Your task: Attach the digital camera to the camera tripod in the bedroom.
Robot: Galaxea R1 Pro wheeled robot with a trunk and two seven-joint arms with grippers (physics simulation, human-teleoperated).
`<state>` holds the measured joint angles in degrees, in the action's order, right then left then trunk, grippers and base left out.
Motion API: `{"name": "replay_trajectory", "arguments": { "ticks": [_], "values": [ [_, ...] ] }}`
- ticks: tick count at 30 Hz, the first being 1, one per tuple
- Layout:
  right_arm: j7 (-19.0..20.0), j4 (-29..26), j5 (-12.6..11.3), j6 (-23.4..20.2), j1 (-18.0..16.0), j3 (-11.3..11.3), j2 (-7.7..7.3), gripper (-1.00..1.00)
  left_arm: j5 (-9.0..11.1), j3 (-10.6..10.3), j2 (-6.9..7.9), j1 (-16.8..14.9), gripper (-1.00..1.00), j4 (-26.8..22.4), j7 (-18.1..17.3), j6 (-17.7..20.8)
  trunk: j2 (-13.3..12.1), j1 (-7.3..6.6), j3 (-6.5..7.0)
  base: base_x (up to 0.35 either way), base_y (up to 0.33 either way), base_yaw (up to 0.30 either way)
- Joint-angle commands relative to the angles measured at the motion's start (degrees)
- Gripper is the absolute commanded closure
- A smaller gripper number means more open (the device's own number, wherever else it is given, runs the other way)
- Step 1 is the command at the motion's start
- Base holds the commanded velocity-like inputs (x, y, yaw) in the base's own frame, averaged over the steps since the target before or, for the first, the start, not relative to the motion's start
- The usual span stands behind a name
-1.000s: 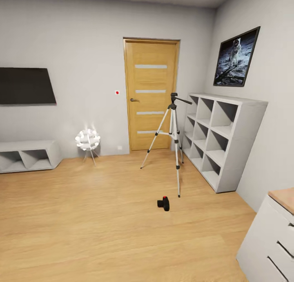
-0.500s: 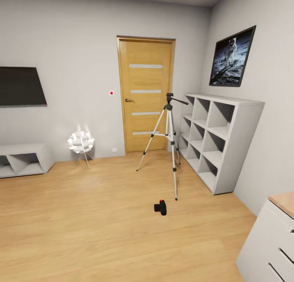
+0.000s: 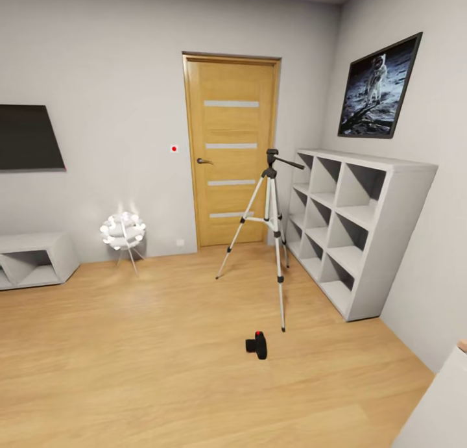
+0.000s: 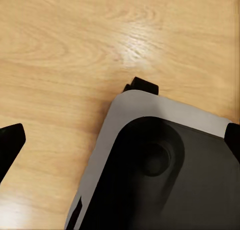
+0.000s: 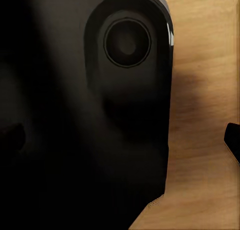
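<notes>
The digital camera [image 3: 257,345] is lying on the light wood floor [image 3: 130,357] of the bedroom, red button up, just in front of the nearest foot of the camera tripod [image 3: 271,227], which is standing upright between the wooden door [image 3: 230,150] and the white cube shelf [image 3: 353,224]. An astronaut picture [image 3: 378,88] is hanging above the shelf. Both wrist cameras are looking down over dark robot bodywork [image 4: 165,175] at the floor, and how wide either gripper is standing I cannot tell.
</notes>
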<state>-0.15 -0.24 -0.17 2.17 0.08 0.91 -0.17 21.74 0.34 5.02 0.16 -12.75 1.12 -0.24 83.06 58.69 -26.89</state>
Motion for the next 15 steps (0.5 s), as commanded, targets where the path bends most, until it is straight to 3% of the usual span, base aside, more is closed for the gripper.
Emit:
{"name": "replay_trajectory", "arguments": {
  "ticks": [1, 15],
  "values": [
    [0.0, 0.0, 0.0, 0.2, 0.0, 0.1, 0.0, -1.0, 0.2, 0.0, -0.01, 0.0, -1.0, -0.1, 0.1, 0.0, 0.0, 0.03, -0.04, 0.322, 0.0, 0.0],
    [0.0, 0.0, -0.1, 0.6, 0.0, 0.1, 0.0, -1.0, 0.2, -0.1, -0.01, 0.0, -1.0, -0.1, 0.1, -0.1, 0.0, 0.03, -0.04, 0.322, 0.0, 0.0]
  ]
}}
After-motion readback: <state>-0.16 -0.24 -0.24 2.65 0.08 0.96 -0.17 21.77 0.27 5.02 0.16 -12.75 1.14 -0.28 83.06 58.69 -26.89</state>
